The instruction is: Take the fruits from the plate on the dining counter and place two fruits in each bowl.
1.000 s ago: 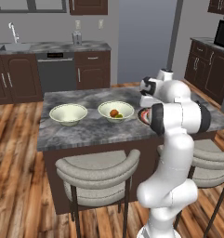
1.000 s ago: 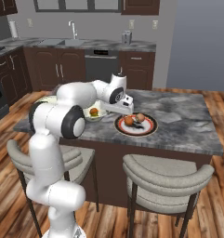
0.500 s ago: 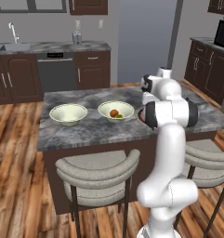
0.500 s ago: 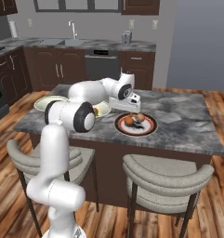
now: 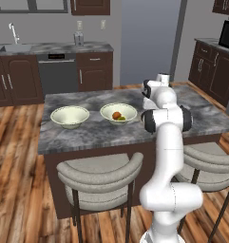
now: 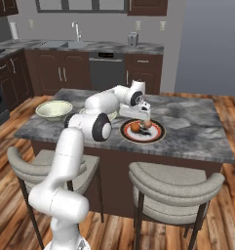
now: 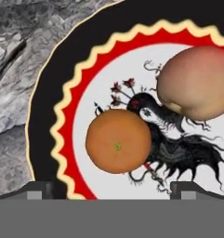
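Gripper [image 7: 113,188] spread wide, empty, over plate [image 7: 43,111]; orange fruit [image 7: 118,141] at 12 o'clock. Next: descend, clamp it.

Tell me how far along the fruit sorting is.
Done: the near bowl already holds two fruits. In hand: the open end effector hangs over the plate, centred on the orange, gripping nothing. Left: the orange and the peach go into the far bowl.
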Controlling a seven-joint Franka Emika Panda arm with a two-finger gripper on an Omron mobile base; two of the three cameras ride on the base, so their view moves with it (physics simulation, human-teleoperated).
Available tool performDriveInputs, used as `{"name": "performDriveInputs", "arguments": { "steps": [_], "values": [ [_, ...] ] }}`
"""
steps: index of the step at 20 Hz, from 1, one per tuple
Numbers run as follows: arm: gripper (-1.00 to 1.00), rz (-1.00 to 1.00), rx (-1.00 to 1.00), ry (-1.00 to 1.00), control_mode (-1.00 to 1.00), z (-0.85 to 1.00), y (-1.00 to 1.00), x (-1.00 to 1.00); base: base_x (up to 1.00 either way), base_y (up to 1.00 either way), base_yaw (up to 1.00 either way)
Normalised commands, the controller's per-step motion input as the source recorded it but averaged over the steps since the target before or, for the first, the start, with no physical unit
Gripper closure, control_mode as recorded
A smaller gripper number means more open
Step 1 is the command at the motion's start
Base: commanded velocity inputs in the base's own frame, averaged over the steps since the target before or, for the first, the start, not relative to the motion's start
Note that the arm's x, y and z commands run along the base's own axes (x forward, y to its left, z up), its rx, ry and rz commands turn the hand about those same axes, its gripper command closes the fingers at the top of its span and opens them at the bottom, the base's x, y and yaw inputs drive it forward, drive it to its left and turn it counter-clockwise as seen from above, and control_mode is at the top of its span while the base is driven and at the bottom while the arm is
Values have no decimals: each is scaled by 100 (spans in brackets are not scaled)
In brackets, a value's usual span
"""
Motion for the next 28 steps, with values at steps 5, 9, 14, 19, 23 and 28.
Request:
{"name": "performDriveInputs", "arguments": {
  "steps": [5, 9, 14, 19, 23, 28],
  "values": [
    [-100, 0, 0, 0, -100, -49, -1, 23, 0, 0, 0],
    [-100, 0, 0, 0, -100, -32, -5, 1, 0, 0, 0],
    [100, 0, 0, 3, -100, -39, -1, -14, 0, 0, 0],
    [100, 0, -1, 11, -100, -34, 2, -62, 0, 0, 0],
    [100, 0, 0, 0, -100, 26, 0, -100, 0, 0, 0],
    [100, -1, 0, 0, -100, 76, 13, -100, 0, 0, 0]
  ]
}}
